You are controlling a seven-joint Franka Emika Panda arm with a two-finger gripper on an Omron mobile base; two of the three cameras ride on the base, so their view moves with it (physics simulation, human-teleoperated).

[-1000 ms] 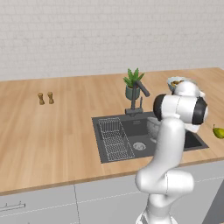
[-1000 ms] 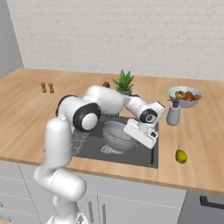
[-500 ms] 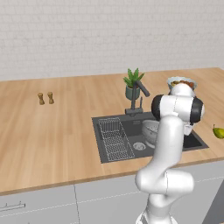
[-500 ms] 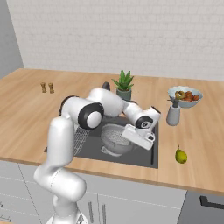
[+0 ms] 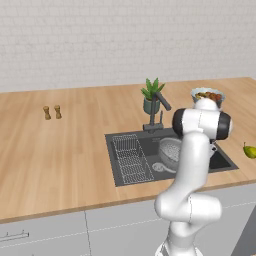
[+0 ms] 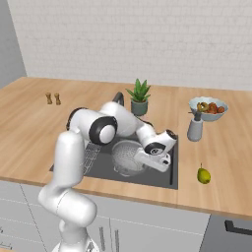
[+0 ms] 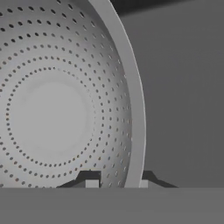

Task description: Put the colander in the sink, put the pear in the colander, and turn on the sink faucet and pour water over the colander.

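round silvery perforated metal colander [image 6: 127, 156] sits upright in dark grey recessed sink [image 6: 162, 178]. pincer [image 7: 117, 183] fingers apart, straddling colander rim. small yellow-green pear [image 6: 203, 175] on desk, right of sink.

Arm bent low and forward, claw [image 7: 117, 183] pointing down — fingers parted

We are noting the wooden tabletop [image 6: 29, 147] carrying a recessed sink [image 6: 162, 177]. Lying directly on it: pear [image 6: 203, 175], fruit bowl [image 6: 208, 109], grey bottle [image 6: 195, 129], potted plant [image 6: 139, 98], two small shakers [image 6: 53, 98].
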